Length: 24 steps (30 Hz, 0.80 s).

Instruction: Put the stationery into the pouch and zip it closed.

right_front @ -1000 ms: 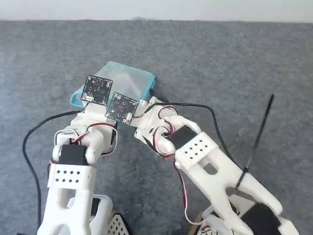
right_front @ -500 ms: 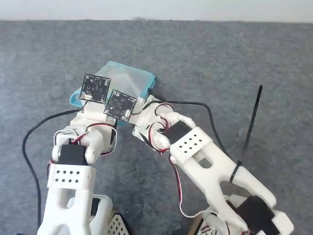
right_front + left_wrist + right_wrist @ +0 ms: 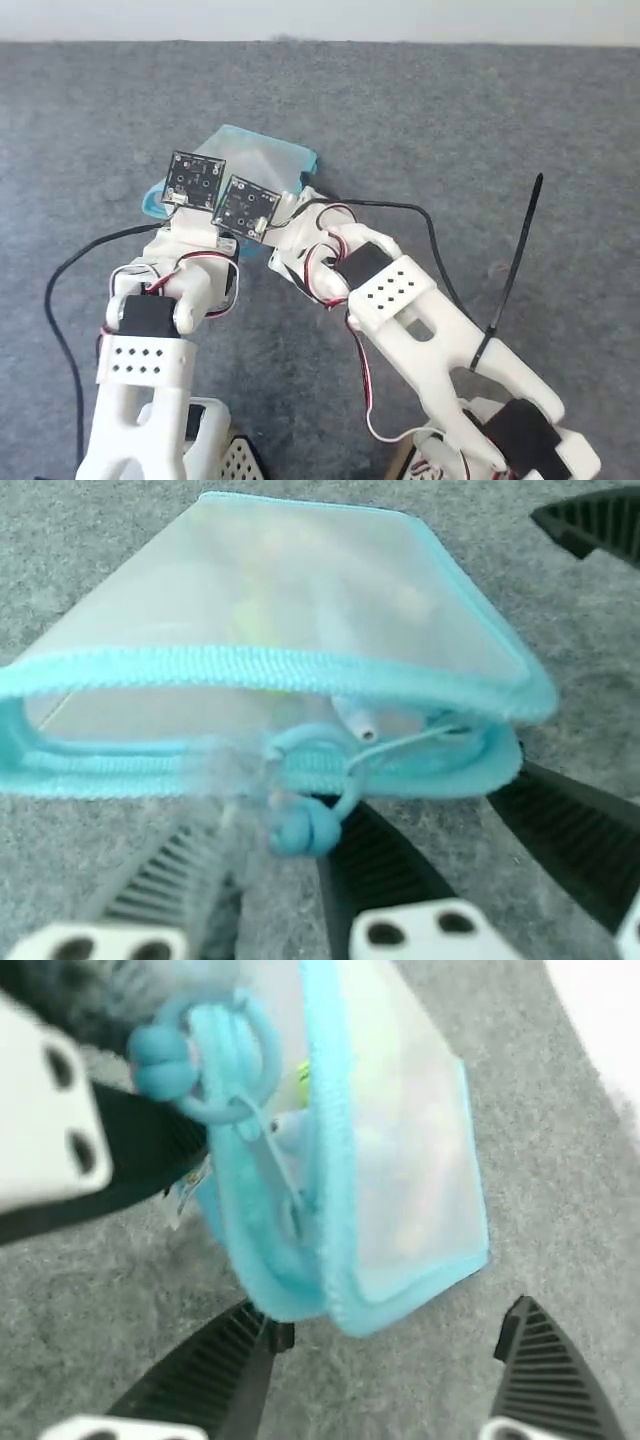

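Grey carpeted table [image 3: 500,100] meets a pale wall [image 3: 320,20].

Indistinct stationery [image 3: 300,610] inside pouch [image 3: 250,670]

A light-blue, see-through pouch [image 3: 268,160] is lying on the grey table [image 3: 480,110]. The left arm [image 3: 150,320] and the right arm [image 3: 400,290] are both leaning in over its near edge. Their dark square boards [image 3: 195,180] are sitting side by side and covering that edge, so contact with the pouch is hard to tell. A black cable tie [image 3: 515,265] is sticking up from the right arm.
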Each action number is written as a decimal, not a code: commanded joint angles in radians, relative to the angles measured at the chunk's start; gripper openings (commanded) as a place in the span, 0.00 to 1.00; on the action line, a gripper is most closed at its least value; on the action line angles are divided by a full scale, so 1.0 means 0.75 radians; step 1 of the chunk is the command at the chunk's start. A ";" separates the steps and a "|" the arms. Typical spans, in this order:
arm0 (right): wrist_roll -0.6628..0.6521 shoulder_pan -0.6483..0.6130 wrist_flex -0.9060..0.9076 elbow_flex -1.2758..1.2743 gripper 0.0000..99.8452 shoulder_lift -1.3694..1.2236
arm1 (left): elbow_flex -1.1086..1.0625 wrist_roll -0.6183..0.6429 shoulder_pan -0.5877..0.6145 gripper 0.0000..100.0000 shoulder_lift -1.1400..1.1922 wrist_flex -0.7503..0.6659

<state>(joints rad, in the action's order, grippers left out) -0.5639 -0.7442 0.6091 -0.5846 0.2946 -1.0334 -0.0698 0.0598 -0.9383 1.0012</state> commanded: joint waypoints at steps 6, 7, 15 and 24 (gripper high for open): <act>-0.014 -0.017 -0.030 0.121 0.31 0.007 | 0.046 0.010 0.008 0.01 -0.027 -0.010; -0.014 -0.017 -0.030 0.121 0.31 0.007 | 0.046 0.010 0.008 0.01 -0.027 -0.010; -0.004 -0.021 -0.030 0.117 0.16 0.009 | 0.042 0.008 0.008 0.01 -0.027 -0.010; -0.004 -0.024 -0.017 0.117 0.14 0.024 | 0.040 0.008 0.006 0.01 -0.027 -0.010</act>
<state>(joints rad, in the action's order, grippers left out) -0.5639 -0.7472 0.6091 -0.5708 0.2946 -1.0319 -0.0683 0.0614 -0.9398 1.0012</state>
